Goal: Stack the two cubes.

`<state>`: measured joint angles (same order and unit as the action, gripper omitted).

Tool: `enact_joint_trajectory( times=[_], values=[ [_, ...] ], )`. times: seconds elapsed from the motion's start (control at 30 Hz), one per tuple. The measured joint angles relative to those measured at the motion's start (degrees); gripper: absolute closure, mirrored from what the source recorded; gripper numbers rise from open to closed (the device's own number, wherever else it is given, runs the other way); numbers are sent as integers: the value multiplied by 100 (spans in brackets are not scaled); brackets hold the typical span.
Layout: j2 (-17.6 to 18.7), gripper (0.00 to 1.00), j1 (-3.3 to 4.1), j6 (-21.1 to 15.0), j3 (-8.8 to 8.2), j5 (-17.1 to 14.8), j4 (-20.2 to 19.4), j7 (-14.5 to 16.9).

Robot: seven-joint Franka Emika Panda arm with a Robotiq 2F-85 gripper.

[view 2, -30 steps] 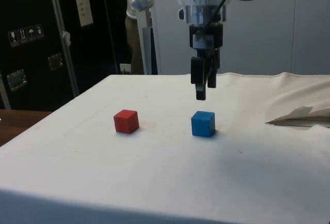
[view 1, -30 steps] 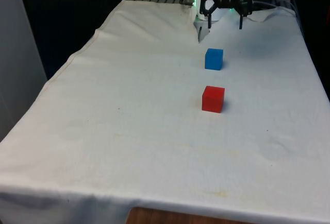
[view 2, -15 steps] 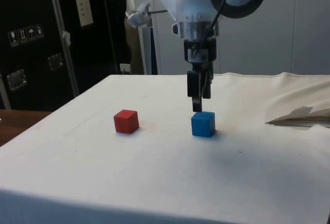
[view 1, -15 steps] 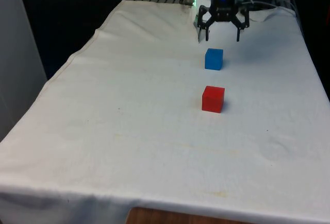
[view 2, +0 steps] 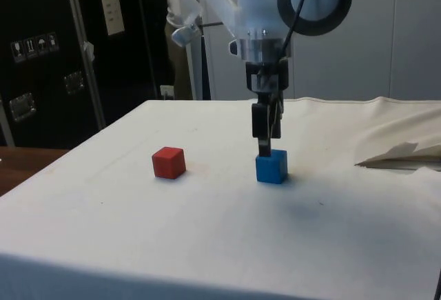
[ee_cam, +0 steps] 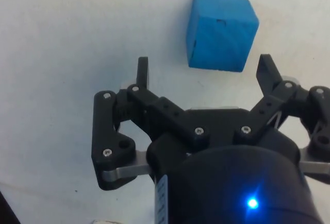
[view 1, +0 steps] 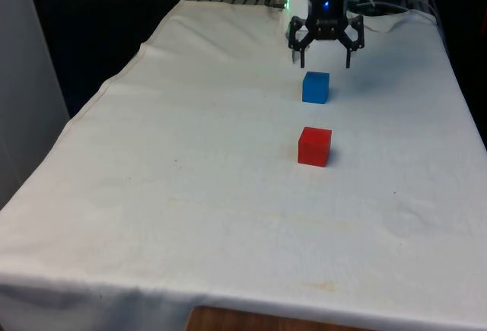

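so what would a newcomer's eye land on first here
Two bright cubes on the white cloth: the blue cube farther back, the red cube nearer the camera in the front view, apart from each other. Next, the black pincer, open, hanging just above the blue cube.

In the side view the jaws overlap the blue cube (view 2: pixel 271 166), hiding its upper near edge; contact unclear.

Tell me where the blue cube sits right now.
In the front view, the blue cube rests on the white cloth, just beyond the red cube, with the open gripper just behind it.
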<state>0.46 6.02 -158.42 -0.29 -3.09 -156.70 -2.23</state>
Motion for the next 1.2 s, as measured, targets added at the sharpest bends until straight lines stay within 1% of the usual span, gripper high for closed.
enact_joint_trajectory(
  times=[0.17,0.27,0.3,0.53,0.8,1.2],
  values=[
    [6,0,-11,-29,-74,0,-57,63],
    [29,0,-17,-46,-160,0,-74,92],
    [29,0,-17,-46,-160,0,-74,92],
    [69,0,-34,-46,-309,-6,-74,69],
    [120,0,-46,-46,-361,-17,-29,-23],
    [172,0,-46,-63,-378,-17,40,-17]
  ],
)
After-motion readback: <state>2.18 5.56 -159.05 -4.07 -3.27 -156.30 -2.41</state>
